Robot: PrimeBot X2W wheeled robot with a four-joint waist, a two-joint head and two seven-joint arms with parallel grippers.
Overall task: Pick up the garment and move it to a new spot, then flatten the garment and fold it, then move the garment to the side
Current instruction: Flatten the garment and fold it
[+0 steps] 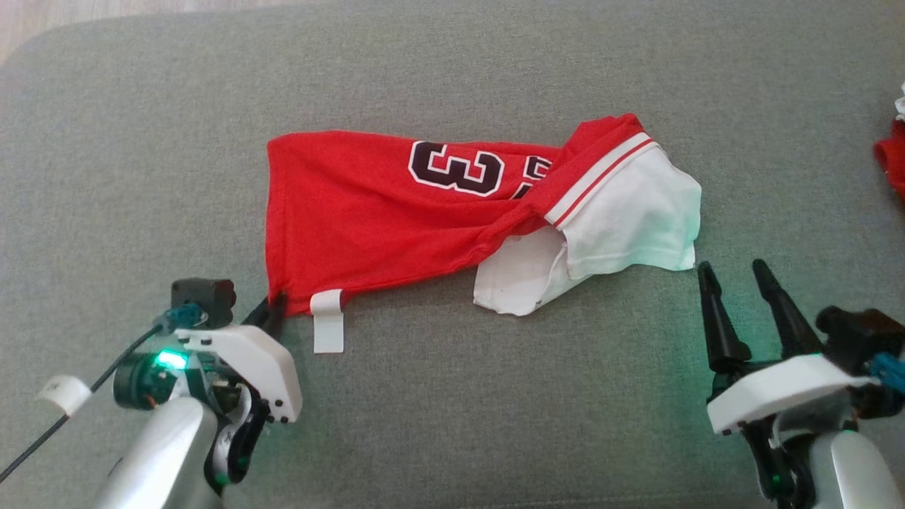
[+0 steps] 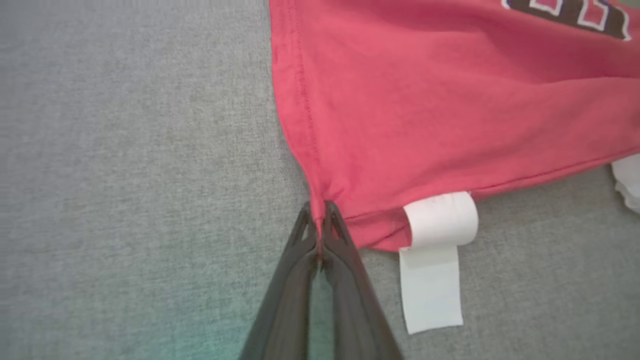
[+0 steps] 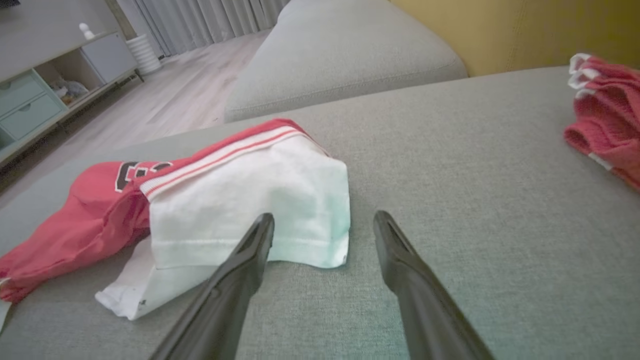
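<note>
While lying twisted across grey sofa (image 1: 495, 424), red jersey (image 1: 368, 212) sits mid-cushion, number up, white sleeves bunched toward robot's right. White tag (image 1: 327, 322) sticks out from near hem. Left gripper (image 1: 274, 305) pinched tight on near left hem corner, fabric caught between fingers. Right gripper (image 1: 732, 266) spread wide, holding nothing, tips just beside white sleeve edge. Second red cloth (image 1: 892, 159) far right, well apart.

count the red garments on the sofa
2: the jersey at centre, corner pinched by the left gripper, and a bunched red pile at the right edge, which may hide more.
</note>
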